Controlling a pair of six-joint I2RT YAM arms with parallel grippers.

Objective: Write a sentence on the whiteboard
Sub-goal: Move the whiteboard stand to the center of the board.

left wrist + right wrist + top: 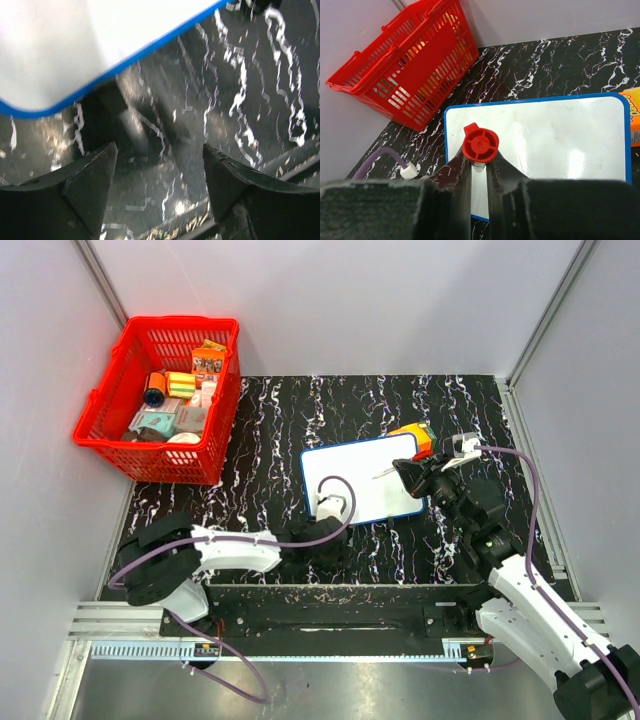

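Two arms show in the top view, both reaching over the black marbled worktop (270, 420). The whiteboard (360, 475) lies flat mid-worktop, a bit skewed. The orange box (415, 432) is right at its far right corner, and the red basket (150, 462) of packets is well apart at far left. The left claw (330, 508) sits at the board's near left edge and the right claw (408, 473) comes in over its right side. We see no sentence from here, just a thin pale sliver by the right claw, maybe the pen tip, too small to be sure.

Left wrist view: the left claw (159, 150) has its fingers apart with nothing between them, only worktop below. The whiteboard (60, 45) shows as a rounded blue-framed corner at upper left, clear of the fingers.

Right wrist view: the right claw (480, 162) is clamped on a red marker (480, 143), seen end-on and aimed down at the board. The whiteboard (545, 135) face is plain white with glare and no strokes. The tip does not touch it, but we cannot tell whether the pen is capped.

Progress, as we judge it: the board is placed and the marker is in hand, but none of the writing is done. The whole sentence is left, so this is early in the task.
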